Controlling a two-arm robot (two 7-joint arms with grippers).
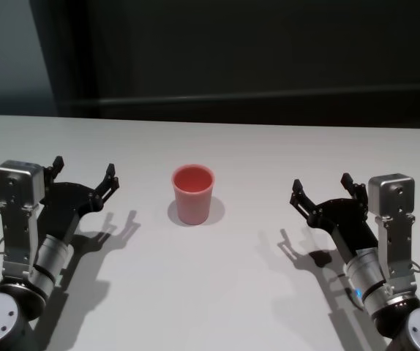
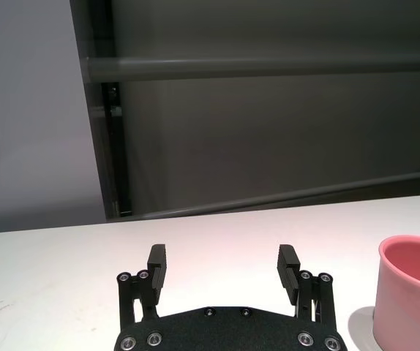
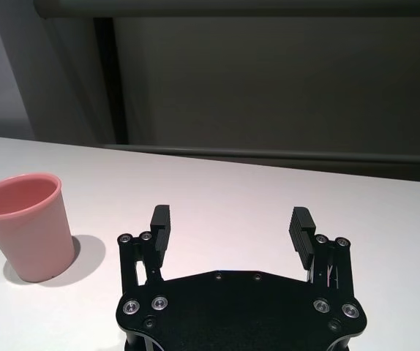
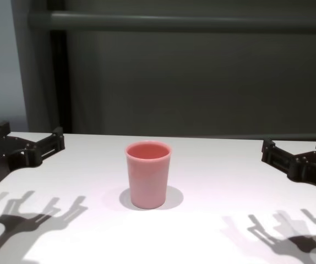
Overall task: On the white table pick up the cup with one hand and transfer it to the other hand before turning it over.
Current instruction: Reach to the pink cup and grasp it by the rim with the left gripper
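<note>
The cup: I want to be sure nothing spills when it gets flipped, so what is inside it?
The cup stands upright on the white table; its visible inside walls look bare. The very bottom cannot be seen.

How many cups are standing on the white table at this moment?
1. The cup stands upright, mouth up, at the middle of the white table, between the two arms and apart from both. No other cup shows in any view.

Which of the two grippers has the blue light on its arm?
The right gripper: a blue light glows low on its arm. The left gripper shows no blue. Both are open, flanking the upright cup.
</note>
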